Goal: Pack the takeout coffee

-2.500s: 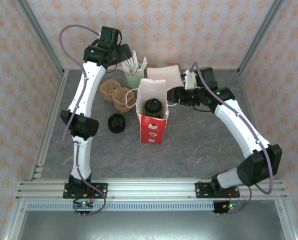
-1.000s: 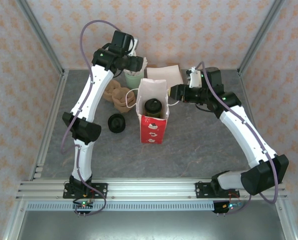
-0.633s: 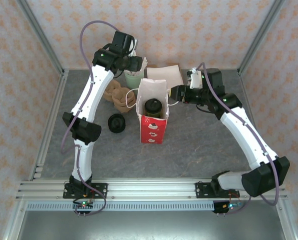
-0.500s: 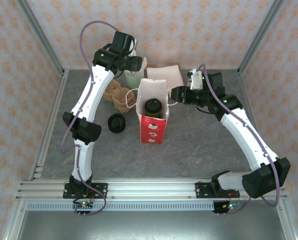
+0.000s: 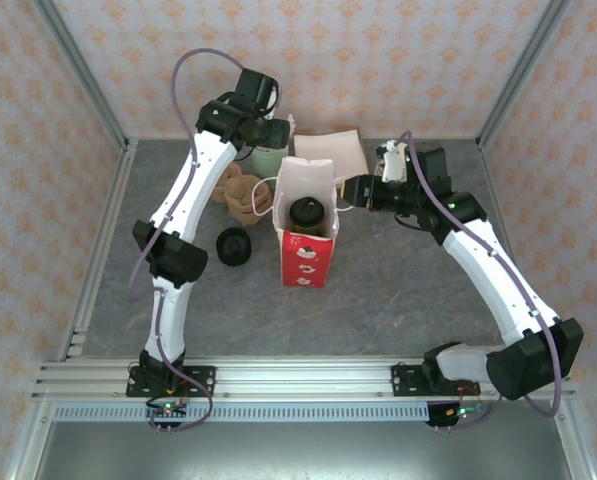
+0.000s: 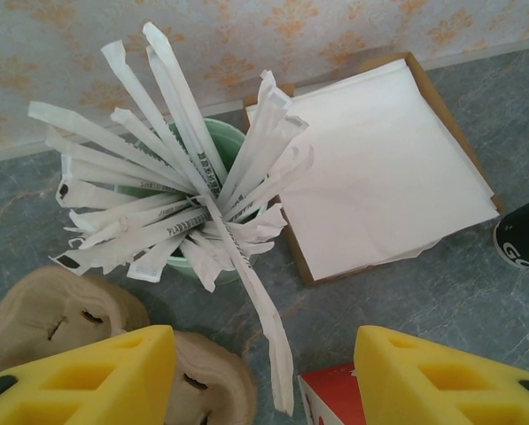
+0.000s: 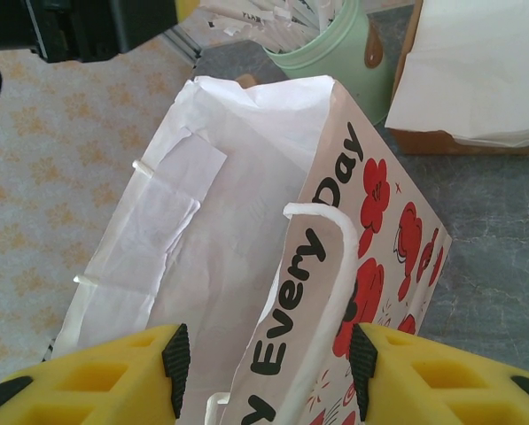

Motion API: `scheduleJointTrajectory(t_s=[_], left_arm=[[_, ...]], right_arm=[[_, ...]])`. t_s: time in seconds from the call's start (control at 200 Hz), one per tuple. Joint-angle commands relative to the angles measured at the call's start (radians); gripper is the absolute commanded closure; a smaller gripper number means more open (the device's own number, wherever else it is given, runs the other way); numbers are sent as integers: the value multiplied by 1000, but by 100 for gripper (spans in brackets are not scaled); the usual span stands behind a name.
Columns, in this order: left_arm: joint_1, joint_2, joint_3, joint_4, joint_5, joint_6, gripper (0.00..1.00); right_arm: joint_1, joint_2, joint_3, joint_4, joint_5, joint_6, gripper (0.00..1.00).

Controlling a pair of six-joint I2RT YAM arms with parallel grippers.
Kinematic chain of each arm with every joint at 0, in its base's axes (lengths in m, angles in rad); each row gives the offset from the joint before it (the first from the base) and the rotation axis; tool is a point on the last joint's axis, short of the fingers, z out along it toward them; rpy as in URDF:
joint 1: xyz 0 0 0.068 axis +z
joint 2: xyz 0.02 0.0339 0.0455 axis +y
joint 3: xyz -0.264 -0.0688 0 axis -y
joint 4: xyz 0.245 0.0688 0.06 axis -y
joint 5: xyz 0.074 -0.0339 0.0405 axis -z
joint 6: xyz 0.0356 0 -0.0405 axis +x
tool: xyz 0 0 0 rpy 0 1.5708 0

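The takeout coffee (image 5: 308, 214), a dark cup with a round black lid, stands inside the upright red-and-white bag (image 5: 306, 255) at mid-table. My right gripper (image 5: 346, 190) is at the bag's right rim. In the right wrist view, the right gripper (image 7: 266, 372) is open, and its yellow fingers straddle the bag's printed wall (image 7: 370, 212) and white handle (image 7: 326, 266); the coffee is hidden there. My left gripper (image 5: 275, 130) hovers open above the mint cup behind the bag. Nothing is held between the jaws of the left gripper (image 6: 264, 381).
The mint cup of wrapped straws (image 6: 189, 190) stands by a brown tray of white napkins (image 6: 384, 168) at the back. Beige pulp cup carriers (image 5: 240, 192) lie left of the bag, and a black round lid (image 5: 234, 246) sits in front of them.
My left arm has shifted a little to the right over the mint cup, and its jaws have narrowed slightly. The right gripper stays at the bag's rim.
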Motion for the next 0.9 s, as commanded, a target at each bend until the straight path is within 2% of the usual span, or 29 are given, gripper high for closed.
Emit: scheduleJointTrajectory(t_s=[0.0, 0.896], left_arm=[[-3, 20, -5, -15, -41, -26, 45], [-3, 53, -7, -9, -69, -37, 64]], right_arm=[[-6, -26, -7, 28, 15, -6, 46], [-5, -61, -41, 36, 37, 5, 46]])
